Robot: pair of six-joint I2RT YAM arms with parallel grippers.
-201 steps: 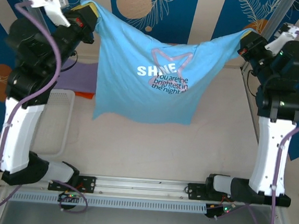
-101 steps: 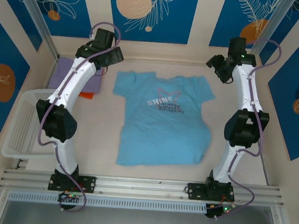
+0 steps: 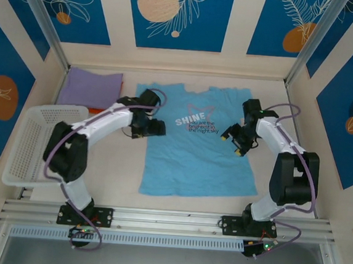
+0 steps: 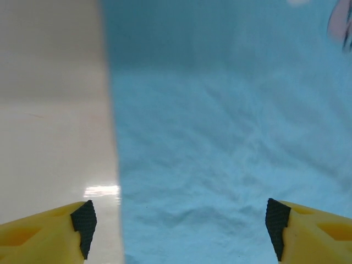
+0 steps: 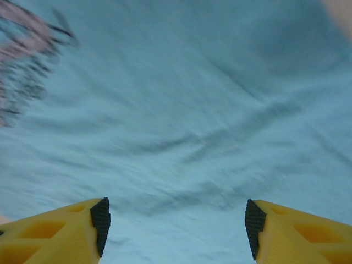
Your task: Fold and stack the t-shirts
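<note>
Blue tee [image 3: 193,152] flat; lettering smeared in right wrist view. Left fingers [image 4: 83,226], right fingers [image 5: 100,225] wide, empty, bodies cropped.

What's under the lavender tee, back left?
An orange sliver peeks out at the near edge of the lavender t-shirt; the rest is covered, so what it is can't be told.

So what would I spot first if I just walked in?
A sky-blue t-shirt lies flat mid-table, its lettering facing up. The left gripper and right gripper hover open over its two sides. A lavender t-shirt sits at the far left, with a white basket nearer.
</note>
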